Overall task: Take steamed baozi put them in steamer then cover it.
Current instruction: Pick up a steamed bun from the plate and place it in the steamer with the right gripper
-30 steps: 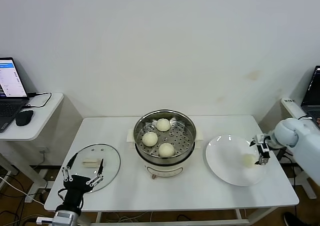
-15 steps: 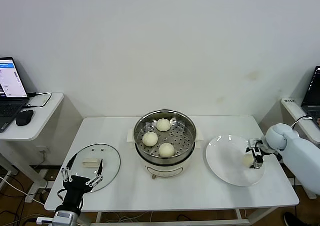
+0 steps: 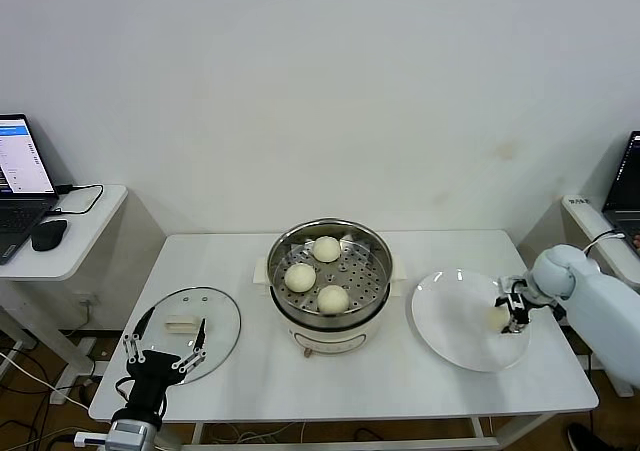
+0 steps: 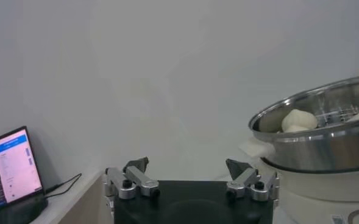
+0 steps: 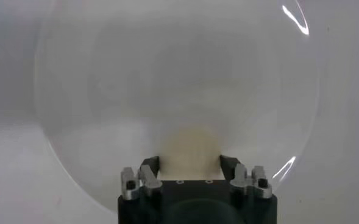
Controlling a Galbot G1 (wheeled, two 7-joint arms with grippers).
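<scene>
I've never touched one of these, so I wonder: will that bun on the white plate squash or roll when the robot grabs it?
The last baozi looks soft and puffy, so it probably dents a little. The right gripper has its fingers on either side of it, which should stop its rounded dome rolling on the smooth plate. It likely weighs little.

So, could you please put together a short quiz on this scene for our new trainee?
1. How many baozi lie in the steamer?
2. True or false: the glass lid covers the steamer.
3. Which pincer has its fingers on either side of the last baozi on the white plate: A) left pincer, B) right pincer?

Key: 1. Three. 2. False; it lies on the table, on the robot's left of the steamer. 3. B.
</scene>
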